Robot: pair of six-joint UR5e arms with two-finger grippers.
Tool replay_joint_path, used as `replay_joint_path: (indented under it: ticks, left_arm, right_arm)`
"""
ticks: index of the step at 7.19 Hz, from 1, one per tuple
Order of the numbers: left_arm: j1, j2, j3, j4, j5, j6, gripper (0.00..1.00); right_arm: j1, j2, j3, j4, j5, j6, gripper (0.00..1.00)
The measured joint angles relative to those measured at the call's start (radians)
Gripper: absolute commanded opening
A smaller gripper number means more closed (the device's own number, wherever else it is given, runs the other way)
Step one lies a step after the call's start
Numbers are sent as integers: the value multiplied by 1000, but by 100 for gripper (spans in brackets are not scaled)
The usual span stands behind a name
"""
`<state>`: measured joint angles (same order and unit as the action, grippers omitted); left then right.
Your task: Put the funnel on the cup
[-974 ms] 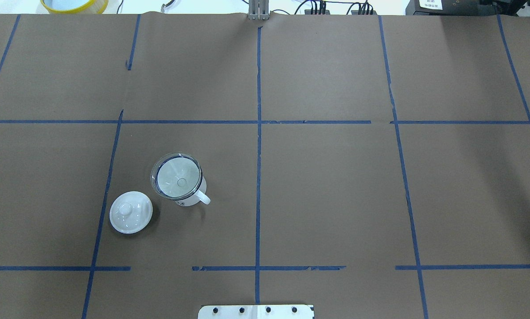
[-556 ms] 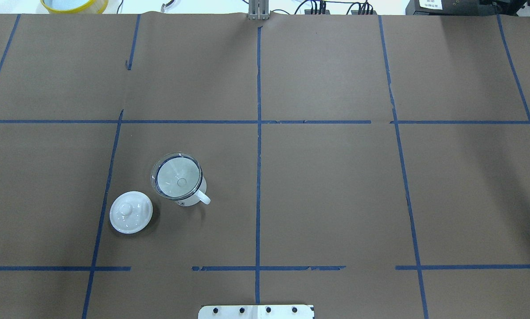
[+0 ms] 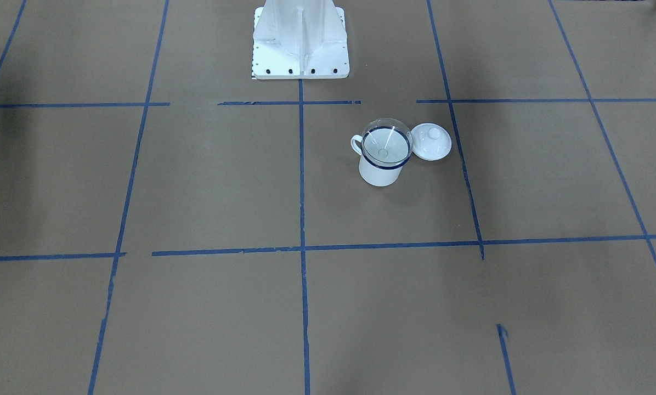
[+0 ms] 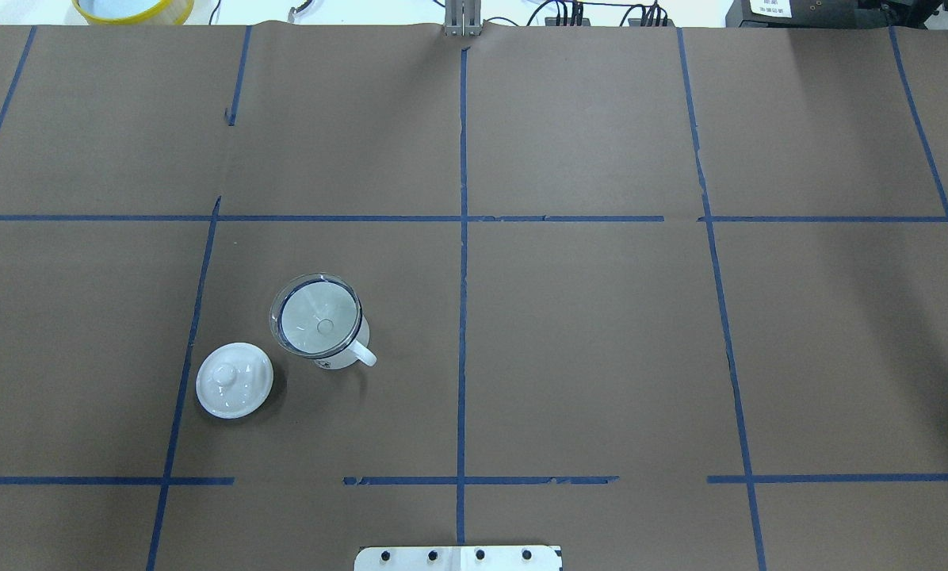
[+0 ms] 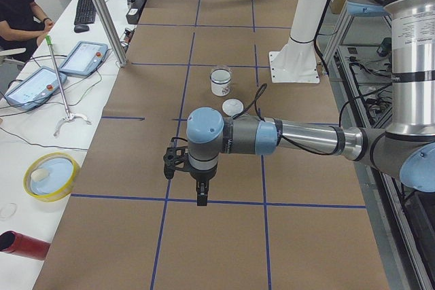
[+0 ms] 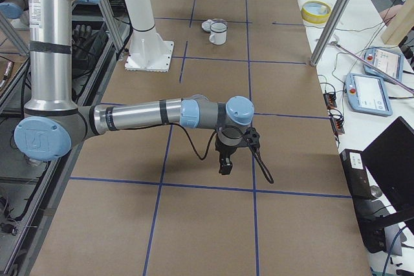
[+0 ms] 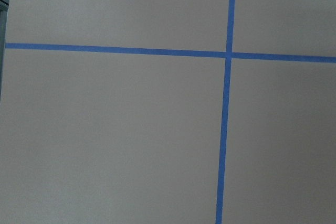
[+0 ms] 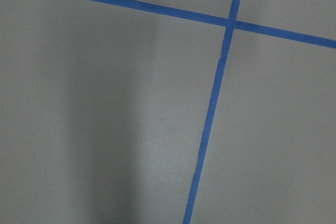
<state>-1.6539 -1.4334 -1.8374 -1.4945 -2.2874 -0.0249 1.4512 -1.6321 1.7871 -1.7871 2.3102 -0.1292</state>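
The clear funnel (image 4: 315, 317) sits upright in the mouth of the white blue-rimmed cup (image 4: 345, 354), left of the table's middle. Both also show in the front view, funnel (image 3: 385, 145) on cup (image 3: 380, 174). Neither gripper is near them. The left gripper (image 5: 200, 195) hangs over bare table far off at the left end, shown only in the exterior left view. The right gripper (image 6: 224, 166) hangs over the right end, shown in the exterior right view and, small, at the top edge of the exterior left view. I cannot tell whether either is open or shut. The wrist views show only brown paper and blue tape.
A white domed lid with a knob (image 4: 235, 380) lies on the table right beside the cup. The robot's white base (image 3: 299, 38) stands at the near edge. A yellow-rimmed bowl (image 4: 133, 8) and teach pendants (image 5: 81, 56) lie beyond the far edge.
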Motion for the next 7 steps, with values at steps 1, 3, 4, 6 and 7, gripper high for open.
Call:
replay_joint_path:
  ticks: [1, 3, 4, 6, 7]
  left_arm:
    - [1, 2, -2, 0, 1, 16, 100]
    - [2, 7, 6, 22, 6, 137, 100]
    - [3, 6, 11, 44, -5, 185, 100]
    - [3, -5, 39, 62, -66, 210, 100]
    - [3, -11, 55, 61, -82, 213, 100]
  right_arm:
    - [0, 0, 0, 0, 0, 0, 100]
    - [0, 0, 0, 0, 0, 0, 100]
    - [0, 0, 0, 0, 0, -1, 100]
    - [0, 0, 0, 0, 0, 0, 100]
    - [0, 0, 0, 0, 0, 0, 100]
